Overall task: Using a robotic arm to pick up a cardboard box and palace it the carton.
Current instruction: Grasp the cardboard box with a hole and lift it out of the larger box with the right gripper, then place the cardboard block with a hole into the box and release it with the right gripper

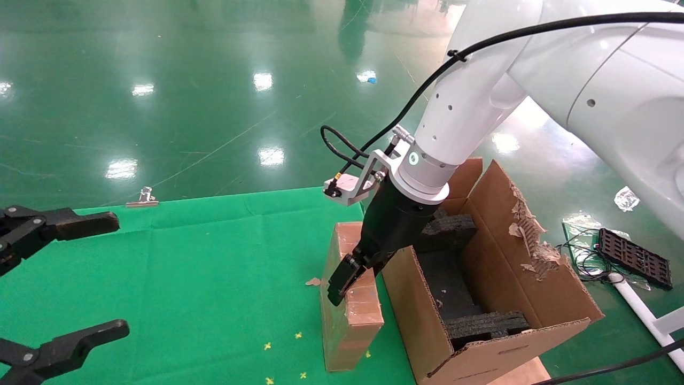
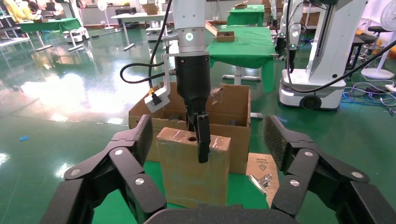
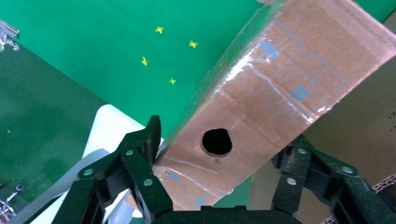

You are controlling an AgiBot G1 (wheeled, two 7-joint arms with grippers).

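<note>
1. The robotic arm (image 1: 465, 101) on the right is seen reaching down and inward from the upper right, its black wrist tilted toward the table (image 1: 187, 256), which is covered in green cloth.
2. The right gripper (image 1: 350, 275) is lowered over the top of the cardboard box (image 1: 350, 310), which stands upright on the table near its right edge, just beside the carton (image 1: 513, 299).
3. In the right wrist view, the narrow face of the cardboard box with the round hole is seen between the jaws, one finger (image 3: 144, 154) touching its side and the other finger (image 3: 303, 163) close against the opposite side.
4. The jaws are thus closed around the upper end of the cardboard box; its base appears to rest on the cloth.
5. The carton is seen open, flaps raised, one flap torn, with black foam blocks (image 1: 449, 230) inside.
6. The left gripper (image 1: 69, 278) is held at the table's left edge, well apart from the cardboard box, its jaws spread wide and holding nothing.
</note>
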